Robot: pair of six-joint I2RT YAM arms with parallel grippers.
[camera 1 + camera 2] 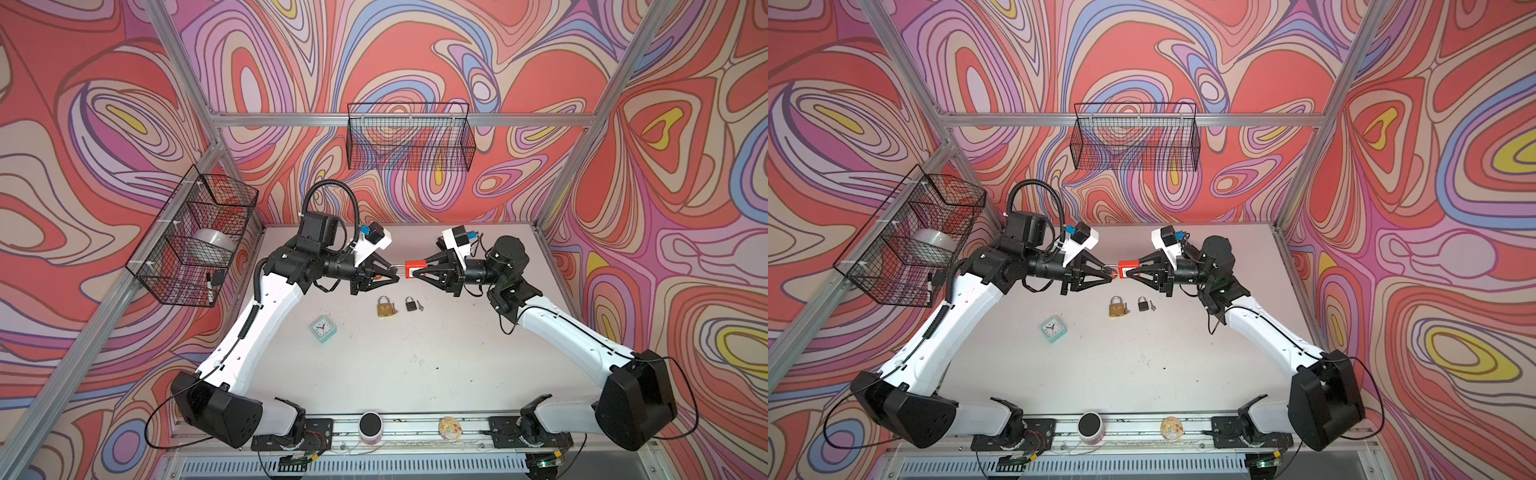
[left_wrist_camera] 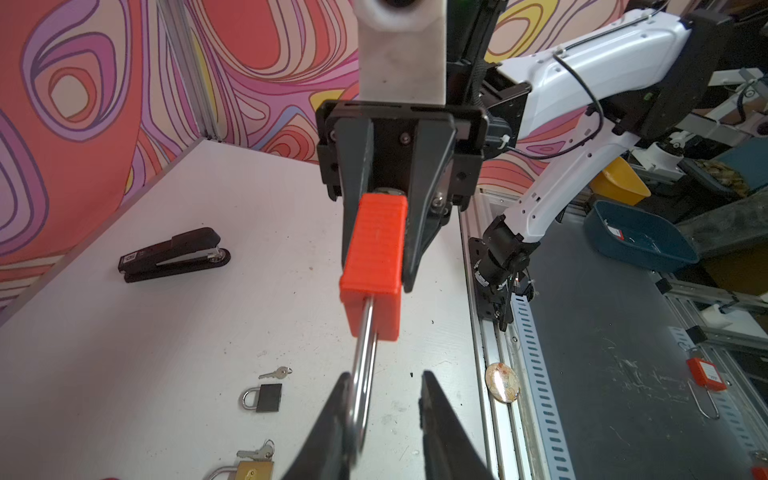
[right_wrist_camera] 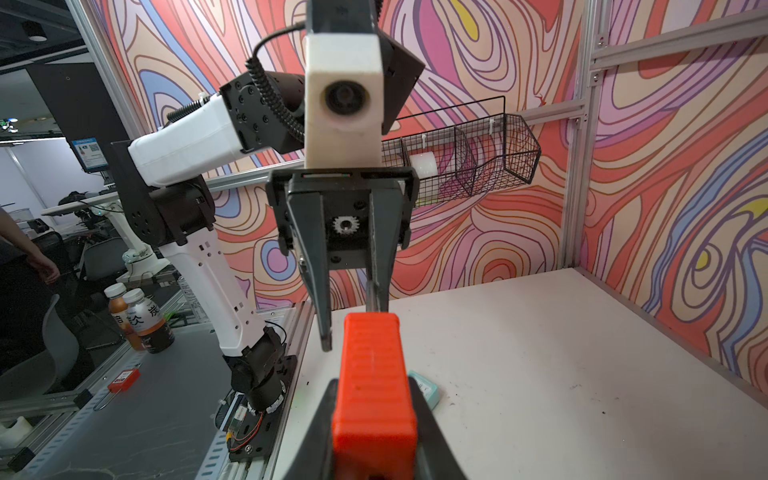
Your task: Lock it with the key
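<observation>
Grips a red plastic padlock (image 1: pixel 413 268) across its broad faces in the right end effector (image 3: pixel 374 386), clamped on the body and raised well above the white counter (image 1: pixel 415 374). Meets it head-on with the left end effector (image 2: pixel 384 378), parted at the tips and holding nothing, resting one finger (image 2: pixel 328 424) against the steel shackle (image 2: pixel 365 357) and standing clear of it with the other. Looks light and rigid, ribbed along the narrow edges but slick and thin on the steel loop, likely to swivel if pinched off-centre. Seems best taken across the body, leaving the keyway free. Leaves a brass padlock (image 1: pixel 385 306), a small dark padlock (image 1: pixel 411 304) and a loose silver key (image 1: pixel 421 306) on the counter below
</observation>
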